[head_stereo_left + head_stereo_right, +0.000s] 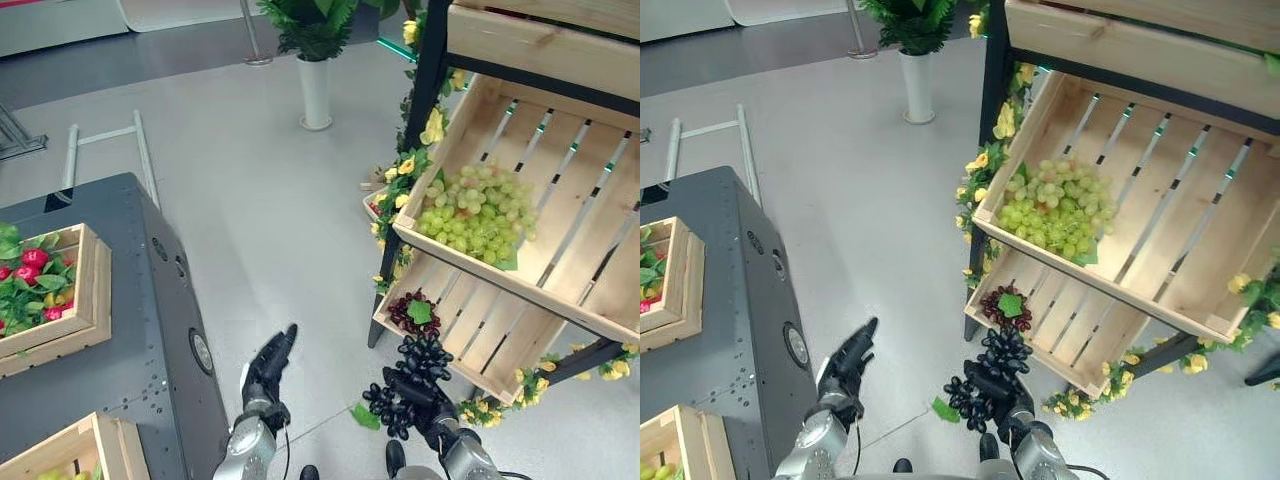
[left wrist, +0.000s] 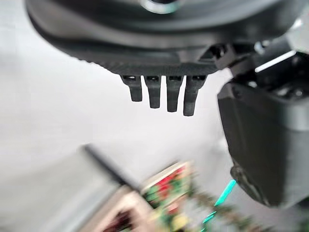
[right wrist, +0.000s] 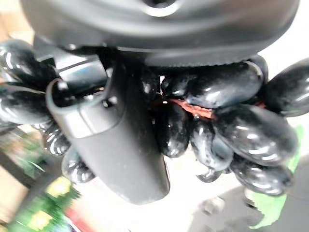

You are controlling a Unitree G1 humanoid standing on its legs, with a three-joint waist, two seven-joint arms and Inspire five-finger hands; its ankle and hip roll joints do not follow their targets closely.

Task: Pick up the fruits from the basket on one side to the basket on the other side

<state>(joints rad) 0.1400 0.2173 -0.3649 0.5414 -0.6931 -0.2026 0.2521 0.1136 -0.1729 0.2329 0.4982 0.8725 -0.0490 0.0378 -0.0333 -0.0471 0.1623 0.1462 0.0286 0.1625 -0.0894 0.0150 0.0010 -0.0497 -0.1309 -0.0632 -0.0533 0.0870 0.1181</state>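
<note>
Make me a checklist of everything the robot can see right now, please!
Surface: grey floor; dark grey table on the robot's left.
Job's things: black grapes in the right hand; green grapes in the upper crate; dark red grapes in the lower crate; wooden box of red fruit and leaves on the table.
Clutter: second wooden box at the table's near edge.
Hands: right hand curled round the black grapes; left hand open, holding nothing.
Cables: thin black ones at the robot's wrists.
Surroundings: white vase with a plant; yellow flowers along the crate stand.
</note>
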